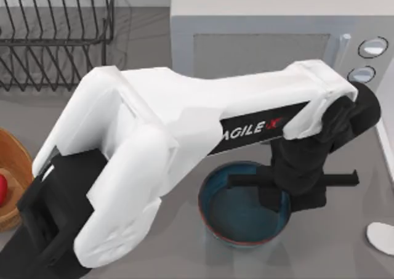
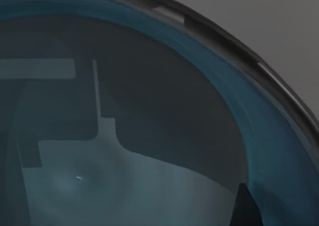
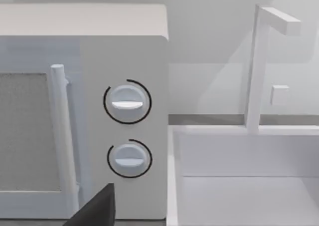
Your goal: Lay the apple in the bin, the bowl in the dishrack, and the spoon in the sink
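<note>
The teal-blue bowl [image 1: 237, 220] stands on the grey counter at front centre. My left arm stretches across the table, and its gripper [image 1: 294, 191] hangs over the bowl's right rim. The left wrist view looks close into the bowl's [image 2: 149, 151] glossy dark inside. At the left edge, a sliver of the red apple [image 1: 2, 187] lies inside the orange-brown bin [image 1: 18, 159]. The white spoon [image 1: 380, 237] rests on the counter at the front right. The black wire dishrack [image 1: 55, 32] sits at the back left. The white sink [image 3: 239, 186] lies beside the microwave, and a dark tip of my right gripper [image 3: 94, 208] faces it.
A white microwave [image 1: 265, 45] with two knobs [image 3: 127, 104] stands at the back, close behind the left arm's wrist. A white faucet [image 3: 256, 66] rises behind the sink. The left arm's white body covers much of the table's middle.
</note>
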